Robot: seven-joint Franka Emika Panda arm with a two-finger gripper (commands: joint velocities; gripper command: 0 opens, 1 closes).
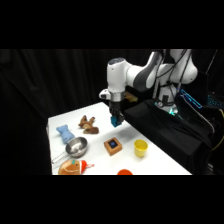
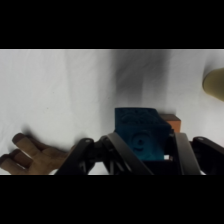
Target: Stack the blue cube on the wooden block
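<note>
Wrist view: my fingers [image 2: 142, 160] clamp the blue cube [image 2: 141, 132], held above the counter [image 1: 100, 130] with the wooden block [image 1: 113, 145] just ahead. Carry step, I judge; next I must centre over the block and lower.

No text, label or number can be read on anything.

In the wrist view the blue cube [image 2: 140, 134] held in the end effector [image 2: 145, 150] hides nearly all of the wooden block [image 2: 171, 119] — only an orange corner shows beyond it. The yellow cup [image 2: 214, 84] is cut by the right edge, the brown soft toy [image 2: 35, 159] by the lower-left edge.
</note>
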